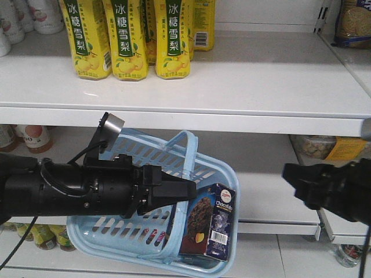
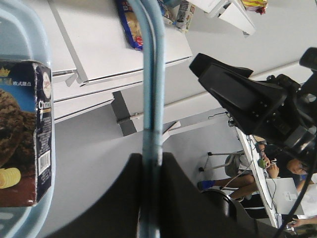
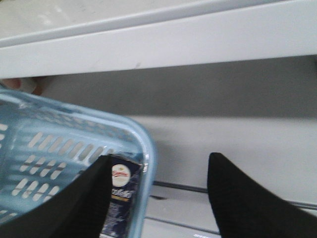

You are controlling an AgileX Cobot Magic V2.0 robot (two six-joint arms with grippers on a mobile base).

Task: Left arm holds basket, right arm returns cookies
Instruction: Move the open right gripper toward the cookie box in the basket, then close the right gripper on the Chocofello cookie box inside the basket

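The light blue basket (image 1: 116, 231) hangs tilted in front of the lower shelf. My left gripper (image 1: 184, 192) is shut on its hoop handle (image 2: 151, 89), which runs straight between the jaws of the left gripper (image 2: 151, 166). The cookies (image 1: 211, 229), a dark navy-and-brown box, stand upright in the basket's right corner; the cookies (image 2: 25, 134) also show at the left edge of the left wrist view. My right gripper (image 1: 290, 174) is open, to the right of the basket and apart from it. In its own view the right gripper (image 3: 161, 158) looks down on the basket rim (image 3: 143, 144) and the cookies (image 3: 121, 191).
Yellow drink cartons (image 1: 127, 35) stand at the left on the white upper shelf (image 1: 261, 75), whose front edge (image 1: 185, 119) overhangs the basket. A biscuit pack (image 1: 353, 23) lies at the top right. Bottles (image 1: 40, 234) stand low at the left. People (image 2: 257, 173) sit behind me.
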